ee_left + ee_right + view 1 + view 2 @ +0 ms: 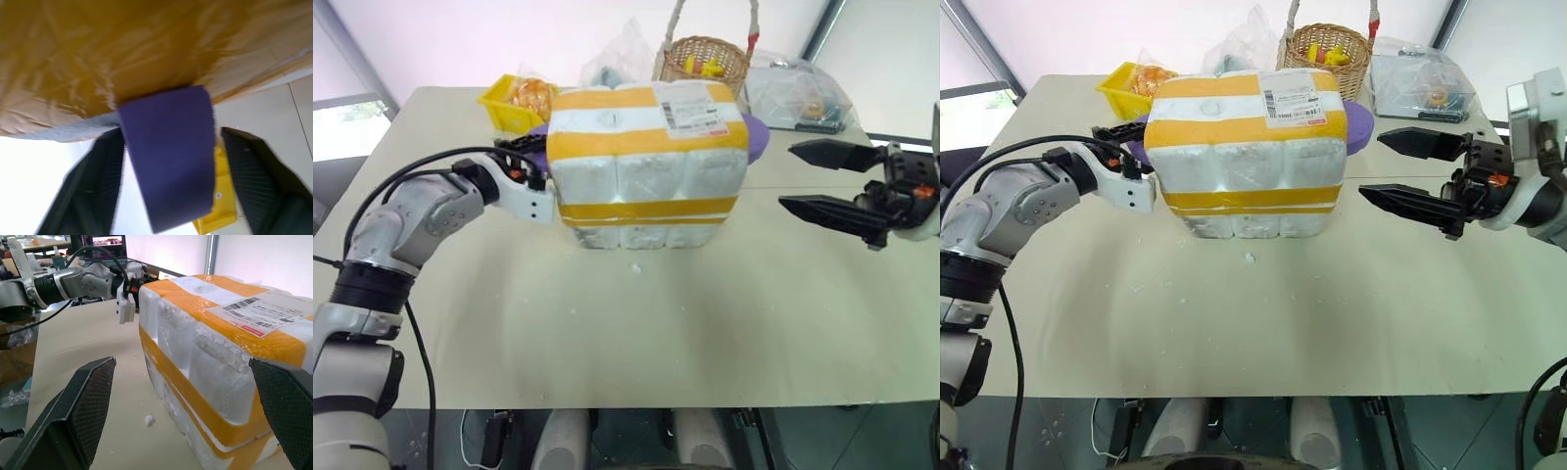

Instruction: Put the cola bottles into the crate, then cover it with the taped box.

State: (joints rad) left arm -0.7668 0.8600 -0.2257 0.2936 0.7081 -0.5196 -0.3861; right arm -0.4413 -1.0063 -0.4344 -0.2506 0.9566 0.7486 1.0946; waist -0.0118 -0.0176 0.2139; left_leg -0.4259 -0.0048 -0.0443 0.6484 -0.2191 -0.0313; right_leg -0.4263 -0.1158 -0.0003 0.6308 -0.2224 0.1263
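Taped box (646,162) sits mid surface (636,333), white styrofoam with broad yellow tape bands top and low, covering whatever is under it; crate and cola bottles can't be made out. White shipping label (692,115) on its top right corner: barcodes and a red mark, print too small to read.

My left hand (530,157) is at the box's left side, up by the top yellow band. In the left wrist view its fingers (93,181) stand apart with a stiff, flat purple piece between them, not pinched as far as I can tell; contact with the box I can't tell.

My right hand (1400,171) is spread wide, holding nothing, off the box's right side with a clear gap, fingers (78,406) pointing at the box.

Behind the box: purple thing (1359,125) poking out both sides, small yellow bin (509,103) with an orange item back left, wicker basket (705,61) with yellow items, clear plastic bags (1425,83) back right. White foam crumbs (1250,258) on the surface just in front of the box.
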